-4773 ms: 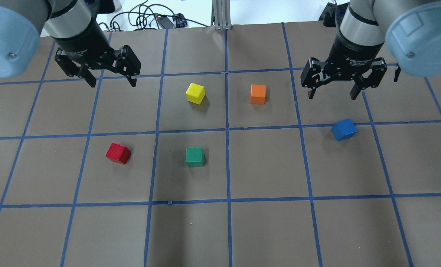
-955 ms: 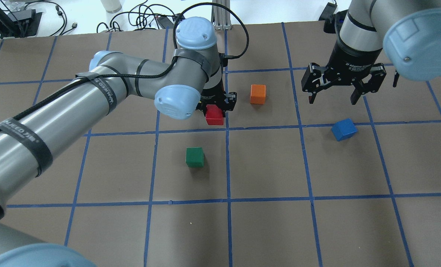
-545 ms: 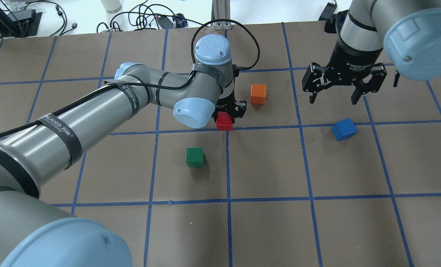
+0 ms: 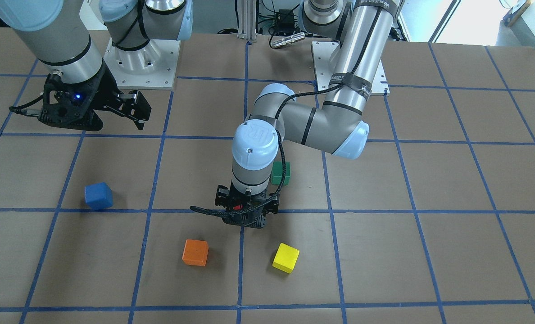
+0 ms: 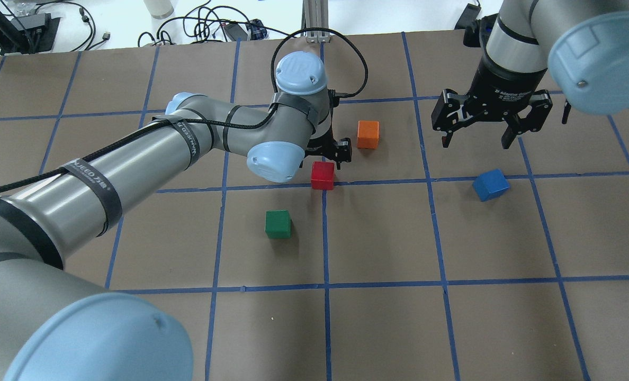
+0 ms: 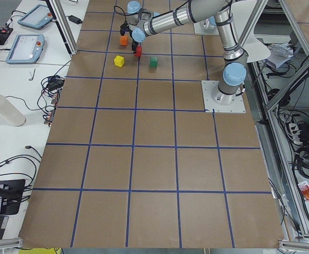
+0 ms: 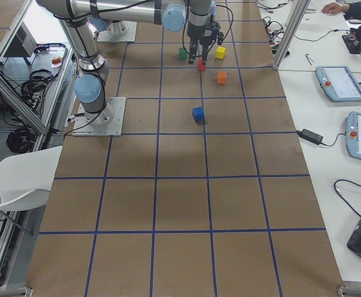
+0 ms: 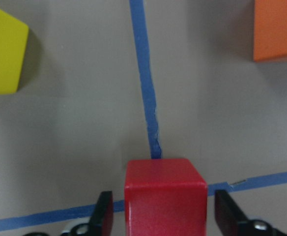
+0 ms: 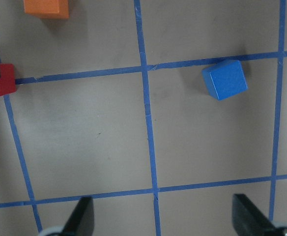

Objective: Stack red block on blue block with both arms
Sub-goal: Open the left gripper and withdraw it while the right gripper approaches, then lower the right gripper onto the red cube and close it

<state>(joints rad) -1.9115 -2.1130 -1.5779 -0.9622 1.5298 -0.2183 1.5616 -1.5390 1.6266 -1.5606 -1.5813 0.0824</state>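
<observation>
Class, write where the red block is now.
Overhead view: the red block sits mid-table on a blue tape crossing, below-left of the orange block and up-right of the green block.

The red block (image 5: 322, 175) sits on the worktop (image 5: 378, 328) inside the left hand (image 8: 159, 216). The blue block (image 5: 490, 184) lies well to its right.
</observation>
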